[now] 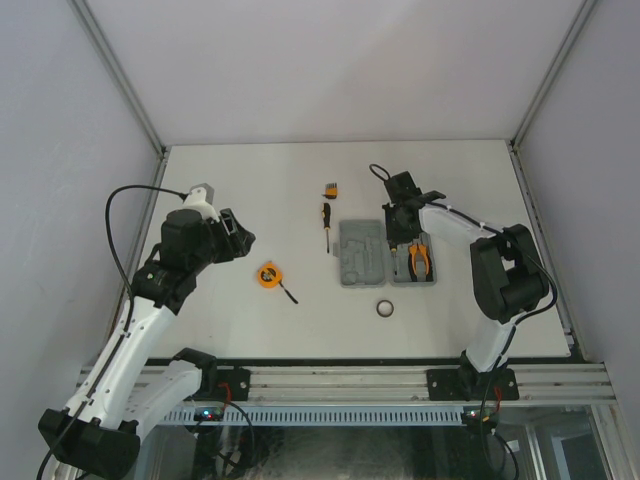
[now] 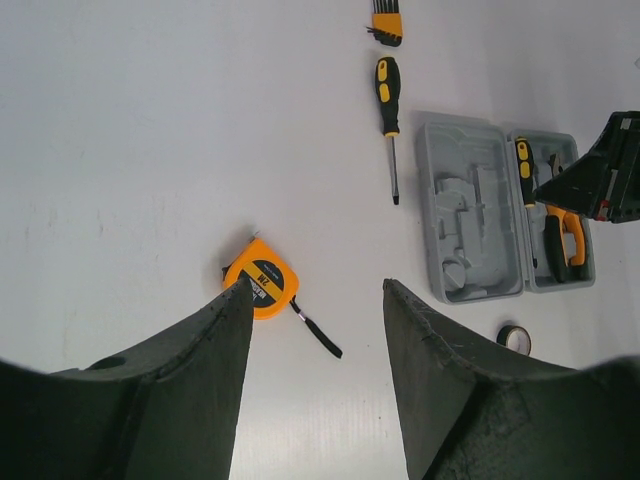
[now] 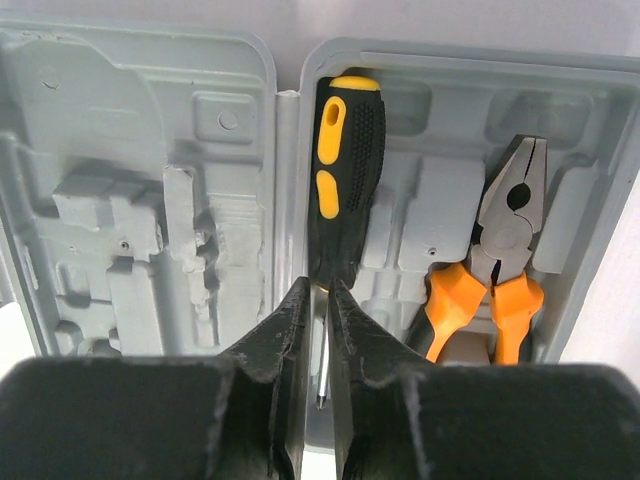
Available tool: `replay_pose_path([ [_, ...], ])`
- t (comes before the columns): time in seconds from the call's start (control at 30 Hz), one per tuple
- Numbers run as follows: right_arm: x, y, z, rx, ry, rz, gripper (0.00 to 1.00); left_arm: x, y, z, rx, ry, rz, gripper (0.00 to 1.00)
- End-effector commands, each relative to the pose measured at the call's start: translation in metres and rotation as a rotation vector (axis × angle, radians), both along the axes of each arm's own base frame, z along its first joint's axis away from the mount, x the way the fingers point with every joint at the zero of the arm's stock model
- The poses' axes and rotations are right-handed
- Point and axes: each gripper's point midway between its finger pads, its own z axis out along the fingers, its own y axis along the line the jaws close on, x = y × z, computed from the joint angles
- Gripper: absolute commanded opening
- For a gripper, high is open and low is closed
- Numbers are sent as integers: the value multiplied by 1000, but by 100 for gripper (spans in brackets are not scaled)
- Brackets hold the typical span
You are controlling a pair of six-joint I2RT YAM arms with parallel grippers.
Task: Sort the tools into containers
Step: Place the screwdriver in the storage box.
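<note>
Screwdriver (image 3: 345, 180): lower shaft partly hidden between right gripper (image 3: 320, 330) fingers; pliers (image 3: 495, 270) handle ends cut off below.

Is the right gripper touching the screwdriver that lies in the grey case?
Not touching. In the right wrist view, the right gripper has its fingers closed above the metal shaft of the screwdriver, lying in the case beside the hinge.

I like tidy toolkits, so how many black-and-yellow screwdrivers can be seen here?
2. One black-and-yellow screwdriver lies on the white table left of the open grey plastic case; the other sits inside the case, beside the hinge. None seem hidden.
</note>
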Motion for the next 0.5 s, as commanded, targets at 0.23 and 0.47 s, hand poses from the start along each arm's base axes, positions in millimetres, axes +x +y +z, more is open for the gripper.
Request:
replay_pose_path([
  [0.23,-7,-2,4,-16,-28,-1,9,3,-1,1,-17,-20,-4,59],
  [0.47,-6,0,-4,-9,-11,3,8,3,-2,1,-17,-22,-4,59],
])
